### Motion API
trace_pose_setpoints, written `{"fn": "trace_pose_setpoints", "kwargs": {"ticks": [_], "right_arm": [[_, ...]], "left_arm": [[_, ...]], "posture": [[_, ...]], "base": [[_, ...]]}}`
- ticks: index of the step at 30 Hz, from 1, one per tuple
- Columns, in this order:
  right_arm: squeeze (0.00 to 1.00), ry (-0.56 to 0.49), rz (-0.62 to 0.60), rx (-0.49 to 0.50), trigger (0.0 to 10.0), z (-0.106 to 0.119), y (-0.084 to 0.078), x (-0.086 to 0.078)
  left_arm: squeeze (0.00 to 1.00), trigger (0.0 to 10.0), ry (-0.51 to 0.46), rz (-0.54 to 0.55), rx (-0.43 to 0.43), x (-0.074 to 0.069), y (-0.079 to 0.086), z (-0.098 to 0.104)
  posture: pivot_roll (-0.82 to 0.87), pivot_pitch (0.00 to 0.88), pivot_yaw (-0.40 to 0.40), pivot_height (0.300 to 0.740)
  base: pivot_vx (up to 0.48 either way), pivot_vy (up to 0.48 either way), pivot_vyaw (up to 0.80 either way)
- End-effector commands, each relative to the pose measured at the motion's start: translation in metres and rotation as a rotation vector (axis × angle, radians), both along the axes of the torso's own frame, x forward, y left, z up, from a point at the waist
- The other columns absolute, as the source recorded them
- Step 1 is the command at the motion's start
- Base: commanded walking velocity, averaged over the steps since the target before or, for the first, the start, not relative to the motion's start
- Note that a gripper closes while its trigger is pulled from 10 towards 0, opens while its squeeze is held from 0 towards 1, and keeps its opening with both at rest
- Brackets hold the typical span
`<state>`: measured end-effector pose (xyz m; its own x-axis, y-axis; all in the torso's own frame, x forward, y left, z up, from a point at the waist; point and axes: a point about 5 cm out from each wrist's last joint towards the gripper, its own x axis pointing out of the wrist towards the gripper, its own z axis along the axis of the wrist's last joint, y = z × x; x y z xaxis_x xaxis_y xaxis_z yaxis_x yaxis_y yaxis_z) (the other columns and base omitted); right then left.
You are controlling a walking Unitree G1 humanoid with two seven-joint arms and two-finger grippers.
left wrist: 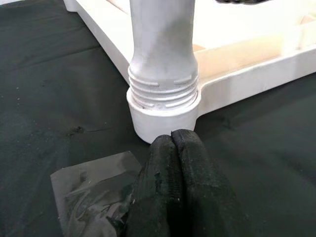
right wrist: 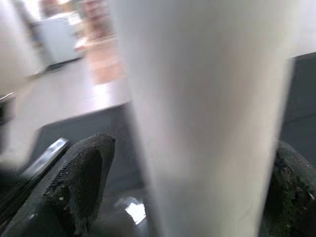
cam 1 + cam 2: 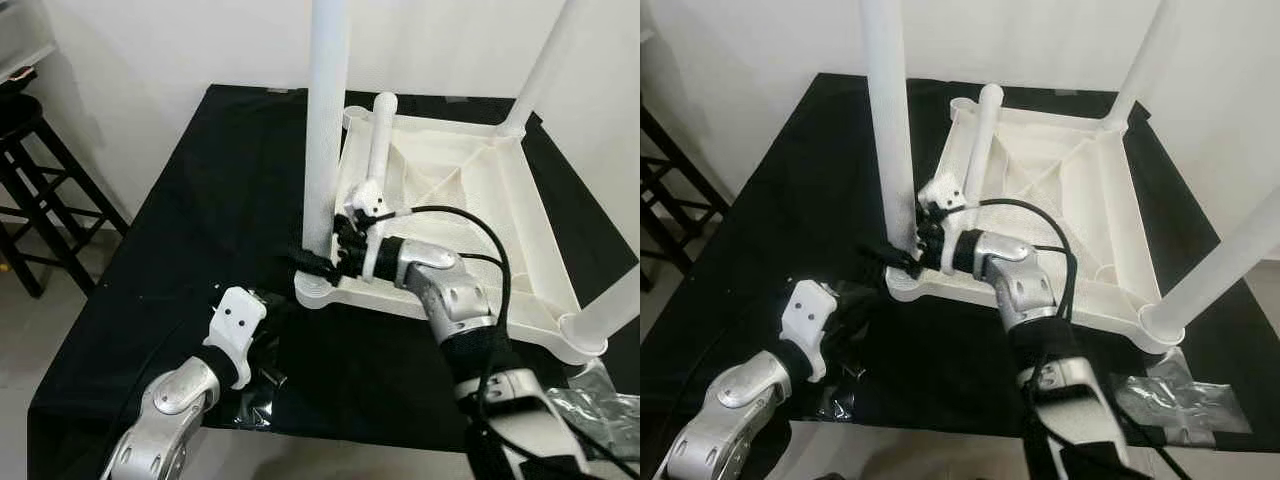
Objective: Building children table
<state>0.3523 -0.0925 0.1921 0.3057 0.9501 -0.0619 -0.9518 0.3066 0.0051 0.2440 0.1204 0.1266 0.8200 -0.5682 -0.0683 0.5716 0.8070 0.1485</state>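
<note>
Two end effectors work at the same corner of the upturned white tabletop [image 3: 470, 190]. The right end effector [image 3: 318, 262] has its black fingers [image 2: 81, 180] on both sides of the near white leg [image 3: 325, 130], low on the leg, open around it. This leg stands upright in the corner socket [image 1: 163, 111] of the tabletop, and its threaded end shows just above the socket rim. The left end effector [image 1: 173, 143] is held low over the black cloth of the bench [image 3: 200, 220], its two fingers pressed together with nothing between them, the tips just beside the socket; whether they touch it I cannot tell. A piece of dark plastic wrap [image 1: 94, 190] lies flat on the cloth next to these fingers.

More legs stand upright at the far right corner [image 3: 545, 65] and at the near right corner [image 3: 610, 305]. A fourth leg [image 3: 380, 135] lies loose inside the tabletop near the far left corner. A crumpled clear bag [image 3: 1185, 400] rests on the bench by the right arm. A dark wooden stool [image 3: 35, 190] stands on the floor to the left.
</note>
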Motion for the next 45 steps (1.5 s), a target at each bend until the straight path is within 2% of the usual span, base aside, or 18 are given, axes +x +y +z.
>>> {"fn": "trace_pose_setpoints", "kwargs": {"ticks": [1,5,6,9,10,22,23,24,25,26,27,29,31,41,42,43,44,45], "right_arm": [[0.0,-0.021,0.04,0.013,10.0,0.004,0.001,0.0],[0.0,-0.007,0.091,-0.002,10.0,0.013,-0.004,0.007],[0.0,0.002,0.13,0.012,2.2,0.017,-0.007,0.01],[0.0,0.005,0.142,0.017,2.2,0.018,-0.008,0.01],[0.0,0.009,0.146,0.018,0.0,0.018,-0.011,0.012],[0.0,-0.005,0.091,-0.026,0.0,0.007,-0.03,0.012],[0.0,-0.011,-0.026,-0.059,0.0,-0.004,-0.031,0.011],[0.0,-0.011,-0.026,-0.059,0.0,-0.004,-0.031,0.011],[0.0,0.019,-0.265,-0.072,0.0,-0.019,-0.028,0.009],[0.0,0.019,-0.265,-0.072,0.0,-0.019,-0.028,0.009],[0.0,0.094,-0.641,0.04,0.0,-0.031,-0.016,0.0],[0.0,0.094,-0.641,0.04,0.0,-0.031,-0.016,0.0],[0.0,0.155,-0.857,0.06,0.0,-0.047,-0.003,-0.029],[0.0,0.107,-0.761,-0.012,0.0,-0.048,0.014,-0.024],[0.0,0.083,-0.741,0.001,10.0,-0.04,0.02,-0.025],[0.0,0.083,-0.741,0.001,10.0,-0.04,0.02,-0.025],[0.13,0.071,-0.706,0.006,10.0,-0.033,0.023,-0.026],[1.0,0.063,-0.68,0.008,10.0,-0.028,0.025,-0.027]], "left_arm": [[0.0,10.0,0.004,-0.002,0.016,-0.002,0.0,-0.002],[0.0,10.0,0.001,0.002,0.016,-0.004,0.0,-0.002],[0.0,10.0,-0.001,0.004,0.015,-0.004,0.0,-0.002],[0.0,10.0,-0.001,0.005,0.014,-0.004,-0.001,-0.001],[0.0,10.0,-0.002,0.006,0.015,-0.004,-0.001,-0.001],[0.0,10.0,-0.022,0.024,0.027,-0.007,0.001,0.001],[0.0,10.0,-0.031,0.037,0.033,-0.007,0.002,0.001],[0.0,10.0,-0.031,0.037,0.033,-0.007,0.002,0.001],[0.0,10.0,-0.04,0.052,0.04,-0.007,0.004,0.002],[0.0,10.0,-0.04,0.052,0.04,-0.007,0.004,0.002],[0.0,10.0,-0.046,0.066,0.043,-0.007,0.006,0.003],[0.0,10.0,-0.046,0.066,0.043,-0.007,0.006,0.003],[0.0,10.0,-0.044,0.063,0.042,-0.005,0.005,0.003],[0.0,10.0,-0.038,0.052,0.038,-0.003,0.003,0.002],[0.0,10.0,-0.04,0.073,0.033,-0.003,0.005,0.001],[0.0,10.0,-0.04,0.073,0.033,-0.003,0.005,0.001],[0.0,10.0,-0.037,0.068,0.032,-0.003,0.005,0.001],[0.0,10.0,-0.035,0.062,0.032,-0.003,0.004,0.001]], "posture": [[0.12,0.086,-0.045,0.74],[0.12,0.09,-0.052,0.74],[0.12,0.091,-0.054,0.74],[0.12,0.091,-0.054,0.74],[0.12,0.092,-0.054,0.74],[0.1,0.102,-0.06,0.74],[0.09,0.109,-0.066,0.74],[0.09,0.109,-0.066,0.74],[0.09,0.113,-0.071,0.74],[0.09,0.113,-0.071,0.74],[0.08,0.126,-0.06,0.74],[0.08,0.126,-0.06,0.74],[0.06,0.112,-0.044,0.74],[0.07,0.111,-0.067,0.74],[0.06,0.108,-0.058,0.74],[0.06,0.108,-0.058,0.74],[0.06,0.108,-0.058,0.74],[0.06,0.104,-0.054,0.74]], "base": [[0.0,0.0,0.0],[0.0,0.0,0.0],[0.0,0.0,0.0],[0.0,0.0,0.0],[0.0,0.0,0.0],[0.0,0.0,0.0],[0.0,0.0,0.0],[0.0,0.0,0.0],[0.0,0.0,0.0],[0.0,0.0,0.0],[0.0,0.0,0.0],[0.0,0.0,0.0],[0.0,0.0,0.0],[0.0,0.0,0.0],[0.0,0.0,0.0],[0.0,0.0,0.0],[0.0,0.0,0.0],[0.0,0.0,0.0]]}}
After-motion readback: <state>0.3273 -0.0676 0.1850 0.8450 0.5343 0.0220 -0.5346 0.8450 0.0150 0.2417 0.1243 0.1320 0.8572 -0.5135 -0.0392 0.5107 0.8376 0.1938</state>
